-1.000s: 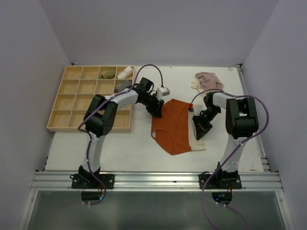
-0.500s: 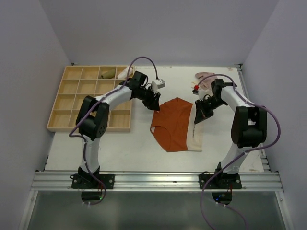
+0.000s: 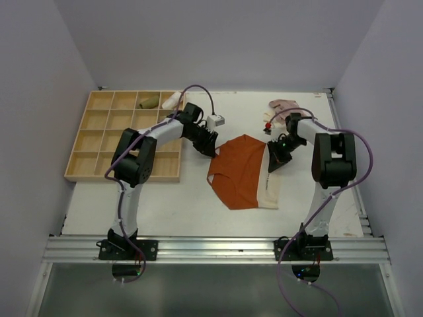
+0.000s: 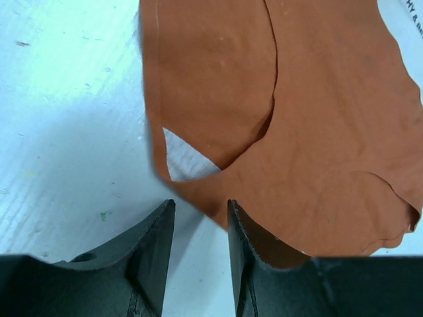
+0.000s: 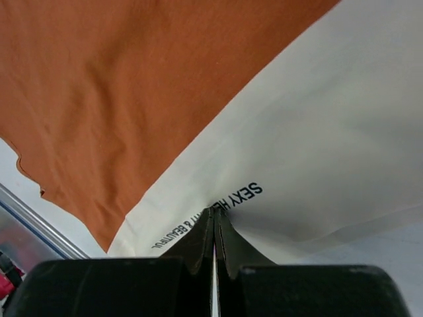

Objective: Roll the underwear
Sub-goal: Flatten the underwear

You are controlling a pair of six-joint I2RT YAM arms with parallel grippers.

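Note:
The rust-orange underwear (image 3: 236,173) lies spread flat mid-table, its cream waistband (image 3: 268,188) along the right side. My left gripper (image 3: 213,151) is at its back left corner. In the left wrist view the jaws (image 4: 197,208) stand apart with bare table between them, and the orange cloth (image 4: 310,132) lies just past the tips. My right gripper (image 3: 275,159) is shut on the cream printed waistband (image 5: 310,125), its tips pressing on the flat cloth. The pale beige-pink underwear (image 3: 285,107) lies bunched at the back right.
A wooden compartment tray (image 3: 99,142) stands at the left. Rolled items, one olive (image 3: 149,101) and one white (image 3: 172,100), sit in its back compartments. The metal rail (image 3: 211,247) runs along the near edge.
The right gripper has moved toward the back over the waistband. The left gripper has shifted slightly back and left at the garment's corner.

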